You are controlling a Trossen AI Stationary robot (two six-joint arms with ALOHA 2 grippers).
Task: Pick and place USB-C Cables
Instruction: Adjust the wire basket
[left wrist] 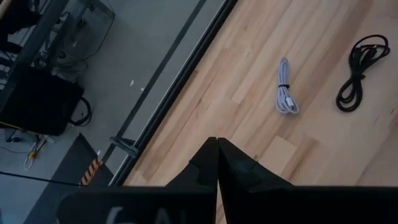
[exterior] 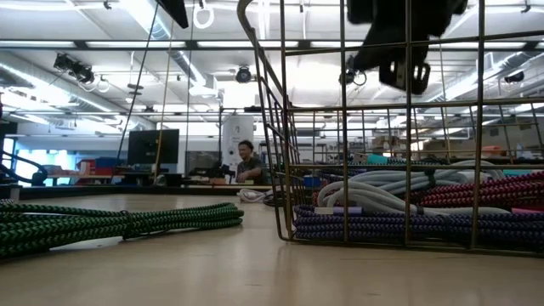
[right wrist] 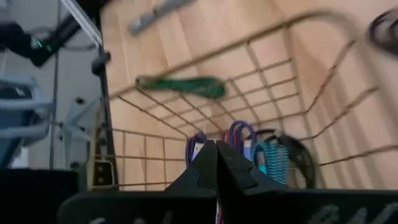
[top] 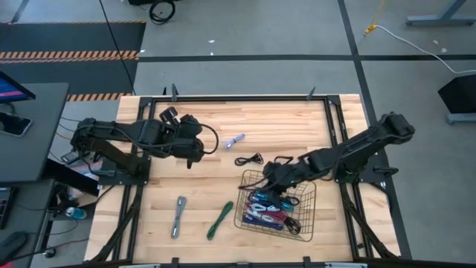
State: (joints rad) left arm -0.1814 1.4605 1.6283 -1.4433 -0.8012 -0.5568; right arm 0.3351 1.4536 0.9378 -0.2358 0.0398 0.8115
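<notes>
R gripper [top: 274, 181] hangs just over the far-left corner of the brass-coloured wire-mesh basket [top: 306, 223], fingers pressed together w/ nothing between them; L gripper [top: 195, 150] waits well left of the basket, also pressed together & empty. Several USB-C Cables [top: 268, 211] already lie inside the basket: purple, red, teal, grey-white bunches. 4 are outside it: black cable [top: 249, 159] just beyond the basket's far edge, silver-white cable [top: 235, 141] farther beyond, green cable [top: 220, 220] just left of the basket, grey cable [top: 178, 216] farther left. Step in hand, prob: R arm clears the rim & goes for the black cable, nearest. Do it well: lift straight up so fingers don't snag the thin wire, spread them before descending, pinch at the bundle's middle. Cables look braided, limp, slim; the basket is a stiff open grid on smooth pale wood.
</notes>
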